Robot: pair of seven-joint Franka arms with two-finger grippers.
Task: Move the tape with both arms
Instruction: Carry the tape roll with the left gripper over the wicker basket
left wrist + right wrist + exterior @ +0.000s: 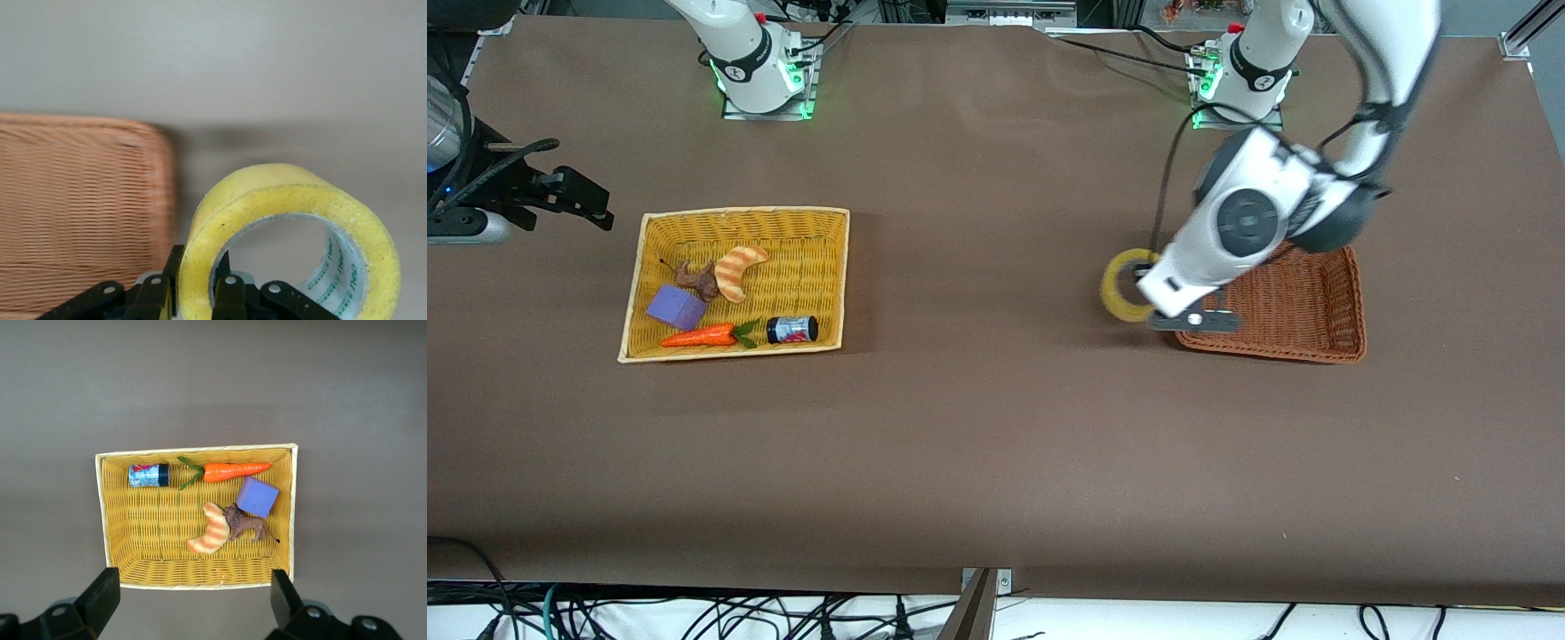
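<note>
Front view shows the right gripper [600,209] at the right arm's end of the table, hanging in the air beside the yellow basket [829,267] with its black fingers spread wide and nothing between them. That basket is a rectangular tray of fine pale-yellow weave holding a purple block [677,307], a small brown toy animal [696,278], a striped orange croissant toy [738,269], a plastic carrot [701,337] and a little dark jar [792,330] lying on its side. Toward the left arm's end, the left gripper [1144,286] pinches the wall of the tape [1119,289], a glossy yellowish ring with a grey core, held on edge just beside the rim of the brown wicker basket [1307,307], whose weave is coarser and reddish. A smooth matte brown cloth [996,444] covers the table; cables trail below its near edge.
</note>
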